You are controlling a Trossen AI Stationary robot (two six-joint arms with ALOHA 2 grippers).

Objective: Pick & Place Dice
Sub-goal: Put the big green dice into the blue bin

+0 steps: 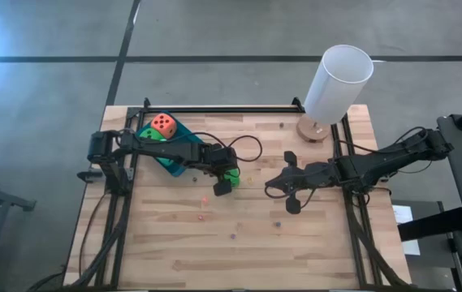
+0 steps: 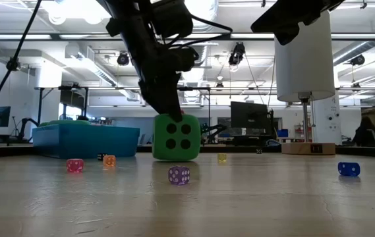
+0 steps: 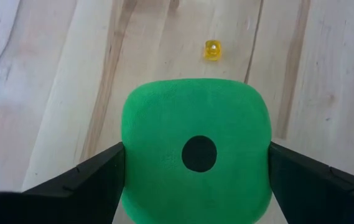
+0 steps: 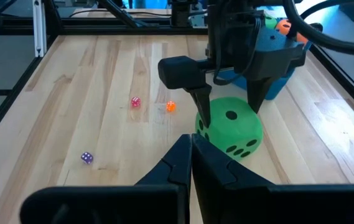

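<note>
A bright green die (image 1: 231,172) sits at mid-table between the fingers of my left gripper (image 3: 195,155), which is shut on it. The low view shows this die (image 2: 176,137) under the arm, with its underside at table level; I cannot tell whether it touches. The blue tray (image 1: 174,160) lies toward the far left. In it rest the orange-red die (image 1: 163,124) and a second green die (image 1: 149,135). No teal die shows. My right gripper (image 1: 268,188) hovers shut to the die's right, touching nothing. My left gripper pinches the green die between its two fingers, by two opposite side faces (image 3: 130,168). The fingers (image 4: 202,109) come from above, pointing down. The one-pip face (image 3: 199,153) looks up at the wrist camera. The die stays upright.
Tiny dice are scattered on the wood: pink (image 2: 75,165), orange (image 2: 109,160), purple (image 2: 178,174), yellow (image 2: 221,158), blue (image 2: 348,169). A white cylinder on a round wooden base (image 1: 338,83) stands at the far right. Dark frame rails (image 1: 214,109) edge the table.
</note>
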